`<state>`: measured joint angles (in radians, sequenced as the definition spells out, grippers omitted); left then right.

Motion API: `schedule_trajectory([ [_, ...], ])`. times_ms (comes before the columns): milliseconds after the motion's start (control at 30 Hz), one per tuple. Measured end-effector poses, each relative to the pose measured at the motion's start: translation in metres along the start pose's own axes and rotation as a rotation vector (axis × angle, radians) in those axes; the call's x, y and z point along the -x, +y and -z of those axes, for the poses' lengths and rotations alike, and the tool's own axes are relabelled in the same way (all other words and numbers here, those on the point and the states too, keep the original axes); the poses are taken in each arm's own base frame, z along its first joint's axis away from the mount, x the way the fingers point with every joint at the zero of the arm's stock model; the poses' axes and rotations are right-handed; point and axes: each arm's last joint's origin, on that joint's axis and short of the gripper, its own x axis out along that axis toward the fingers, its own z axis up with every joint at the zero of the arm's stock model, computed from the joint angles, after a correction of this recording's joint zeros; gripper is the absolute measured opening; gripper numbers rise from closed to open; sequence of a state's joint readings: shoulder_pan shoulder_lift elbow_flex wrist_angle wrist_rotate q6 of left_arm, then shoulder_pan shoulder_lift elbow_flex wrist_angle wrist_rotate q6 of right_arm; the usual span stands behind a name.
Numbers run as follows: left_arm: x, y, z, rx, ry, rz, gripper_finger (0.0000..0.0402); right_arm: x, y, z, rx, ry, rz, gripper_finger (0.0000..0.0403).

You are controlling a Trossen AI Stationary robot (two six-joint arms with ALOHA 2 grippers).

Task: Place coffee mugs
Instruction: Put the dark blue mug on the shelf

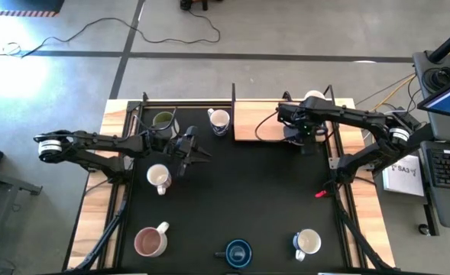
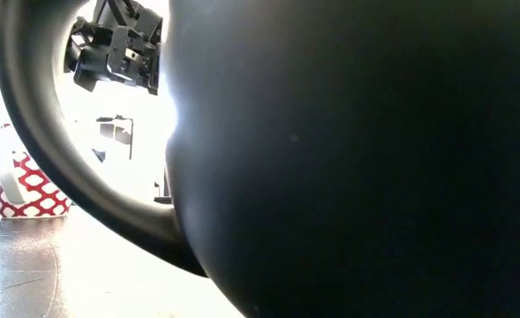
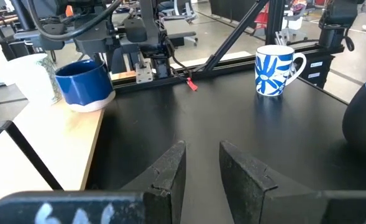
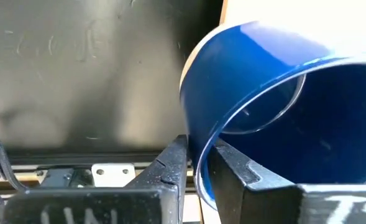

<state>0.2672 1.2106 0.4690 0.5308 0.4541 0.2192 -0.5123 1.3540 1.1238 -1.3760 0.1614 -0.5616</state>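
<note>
A dark blue mug (image 4: 257,81) stands on the wooden board (image 1: 255,122) at the table's far right. My right gripper (image 4: 201,165) comes down on it from above and is shut on it. The left wrist view shows the same mug (image 3: 83,84) upright on the board. My left gripper (image 3: 201,155) hovers open over the black mat left of centre, with nothing between its fingers. Other mugs stand on the mat: green inside (image 1: 163,120), blue-patterned (image 1: 219,120), white (image 1: 159,178), pink (image 1: 150,241), dark blue (image 1: 238,252), and white inside (image 1: 307,243). My right gripper has the dark blue mug's wall at the rim (image 4: 200,177) between its two fingers, one finger (image 4: 238,177) inside the mug and the other (image 4: 170,165) outside. The fingers point down from above. The mug stands upright with its base (image 3: 86,102) on the wooden board.
The low view is almost filled by a dark mug (image 2: 348,159) right at the camera. A white mug (image 1: 314,98) stands at the board's far right end, behind my right arm. Metal frame rails (image 1: 335,153) border the mat. A small red thing (image 1: 320,194) lies near the right rail.
</note>
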Motion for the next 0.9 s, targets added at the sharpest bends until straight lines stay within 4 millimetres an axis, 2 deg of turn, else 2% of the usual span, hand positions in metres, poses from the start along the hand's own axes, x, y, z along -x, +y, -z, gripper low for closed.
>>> schedule_trajectory([
  [400, 0.000, 0.000, 0.000, 0.014, 0.000, -0.001, 0.0080, 0.001, -0.001, 0.001, -0.025, 0.023, 0.045, 0.0054],
  [733, 0.000, 0.000, -0.001, 0.016, -0.005, -0.003, 0.0080, 0.027, -0.003, 0.006, -0.154, -0.050, 0.076, 0.0054],
  [900, 0.000, 0.000, -0.001, 0.015, -0.007, -0.004, 0.0080, 0.037, -0.005, 0.002, -0.263, -0.156, 0.058, 0.0054],
])
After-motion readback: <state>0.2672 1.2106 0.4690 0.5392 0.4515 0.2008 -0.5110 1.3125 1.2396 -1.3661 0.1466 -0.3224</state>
